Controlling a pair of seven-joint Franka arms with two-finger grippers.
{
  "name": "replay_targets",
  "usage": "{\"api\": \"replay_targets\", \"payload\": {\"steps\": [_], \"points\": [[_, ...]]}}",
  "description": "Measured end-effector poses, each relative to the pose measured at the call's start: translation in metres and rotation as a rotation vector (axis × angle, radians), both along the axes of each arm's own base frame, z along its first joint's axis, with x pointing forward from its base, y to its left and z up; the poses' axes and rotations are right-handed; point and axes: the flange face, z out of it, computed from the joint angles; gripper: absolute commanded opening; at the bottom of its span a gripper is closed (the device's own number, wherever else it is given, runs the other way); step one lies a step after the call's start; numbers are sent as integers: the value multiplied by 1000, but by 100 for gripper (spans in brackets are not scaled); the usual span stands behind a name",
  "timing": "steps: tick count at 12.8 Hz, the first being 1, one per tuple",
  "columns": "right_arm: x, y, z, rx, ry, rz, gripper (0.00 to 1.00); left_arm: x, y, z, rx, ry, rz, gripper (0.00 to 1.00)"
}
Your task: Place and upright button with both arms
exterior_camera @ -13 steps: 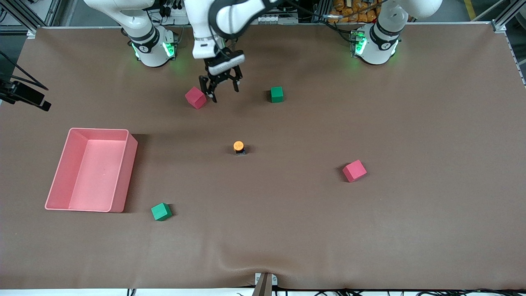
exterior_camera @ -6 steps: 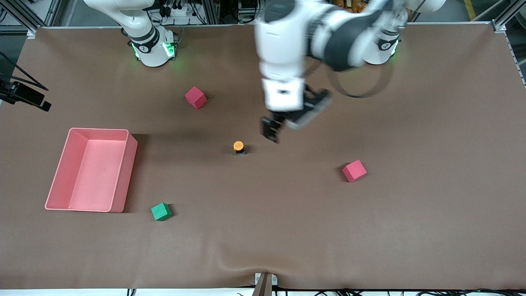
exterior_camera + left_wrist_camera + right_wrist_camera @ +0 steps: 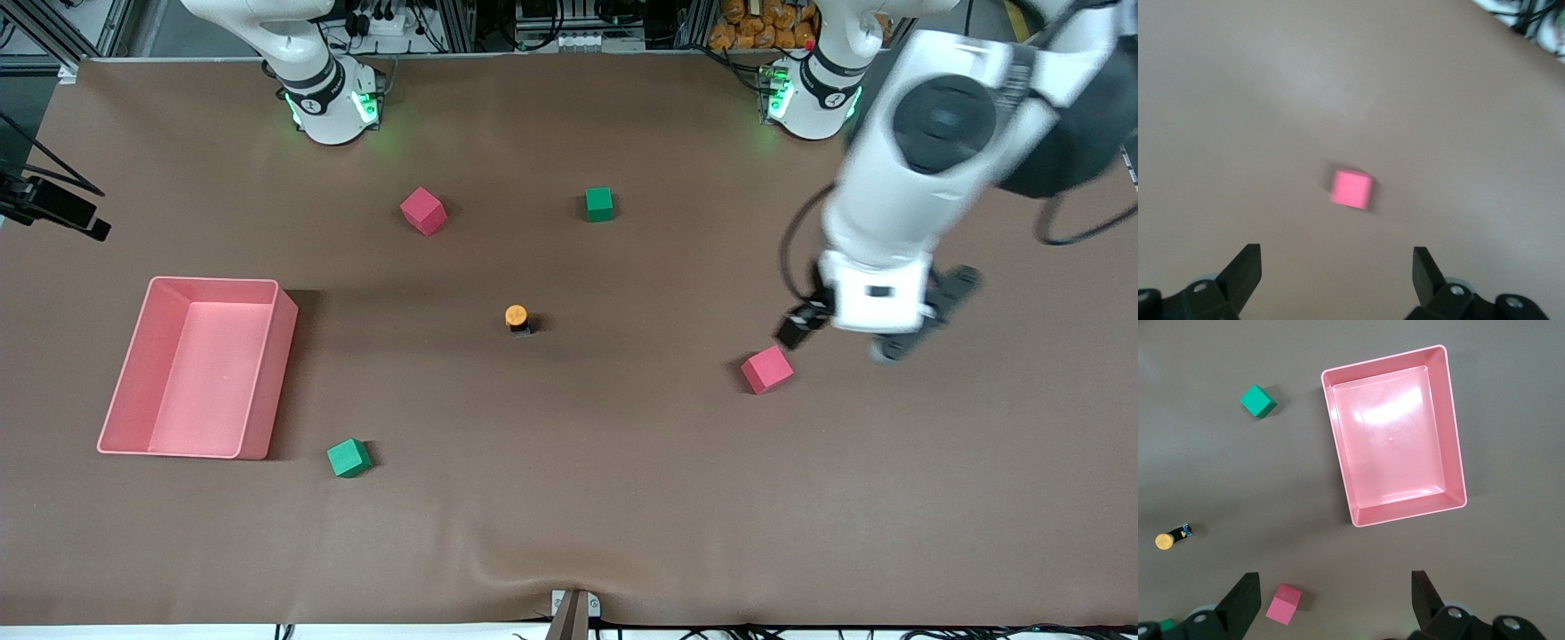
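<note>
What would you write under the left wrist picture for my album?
Open left pincer hovering over a pink cube on the brown table.

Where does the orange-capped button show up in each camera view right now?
Front view: the button stands mid-table, cap up, apart from every cube.
Left wrist view: not in it; only a red cube shows.
Right wrist view: the button is at the picture's edge.
Shared landmark: the pink tray, in the front and right wrist views.

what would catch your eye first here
The left arm's open gripper hangs over the table beside a red cube, toward the left arm's end. The pink tray sits empty toward the right arm's end. Mid-table, the small orange-capped button stands alone.
</note>
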Motion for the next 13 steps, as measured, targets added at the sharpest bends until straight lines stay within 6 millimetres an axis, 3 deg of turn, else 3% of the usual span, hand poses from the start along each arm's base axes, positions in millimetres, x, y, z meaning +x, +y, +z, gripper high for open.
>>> {"api": "replay_targets", "payload": {"steps": [4,6,10,13], "points": [[0,0,0,0,0,0,100,6,113,15,-86,114,-257,100],[0,0,0,0,1,0,100,-6,146,22,-121,126,-306,100],[0,0,0,0,1,0,100,-48,133,33,-87,70,-443,100],[0,0,0,0,1,0,100,-62,144,39,-110,47,-510,100]]}}
